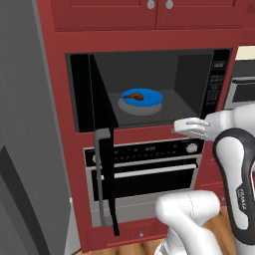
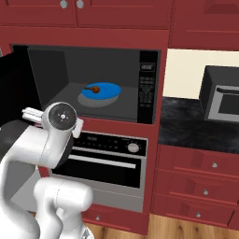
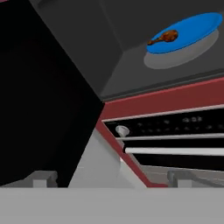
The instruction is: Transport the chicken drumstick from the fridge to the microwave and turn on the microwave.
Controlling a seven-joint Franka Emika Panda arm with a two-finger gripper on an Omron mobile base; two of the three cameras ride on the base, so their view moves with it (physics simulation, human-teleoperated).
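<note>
- Transport part looked done: the chicken drumstick lay on a blue plate inside the microwave cavity, at about 10 o'clock on the plate in the left base view.
- In the hand view the drumstick sat at 9 o'clock on the plate, thick end toward the plate's middle, thin bone end pointing outward.
- Microwave door hung swung open to the left, its grey vertical handle facing the robot.
- Judged left to do: shut the door, then press a button on the panel at the cavity's 3 o'clock side.
- Gripper hovered outside the cavity, below its front edge at roughly 5 o'clock from the plate; nothing was held.
- Finger tips showed at the far bottom corners of the hand view, so the jaws looked spread wide.
- Fridge: plain flat grey slab at the left edge of the left base view, matte.
- Materials: drumstick reddish-brown, slightly glossy, club-shaped; plate flat, round, bright blue, resting on a grey round turntable.
- Microwave interior dull dark grey, boxy; door black, smooth.
- Red cabinetry had a panelled, painted look with small round grey knobs.
- Oven beneath: silver-black, with a horizontal bar handle and a round knob.
</note>
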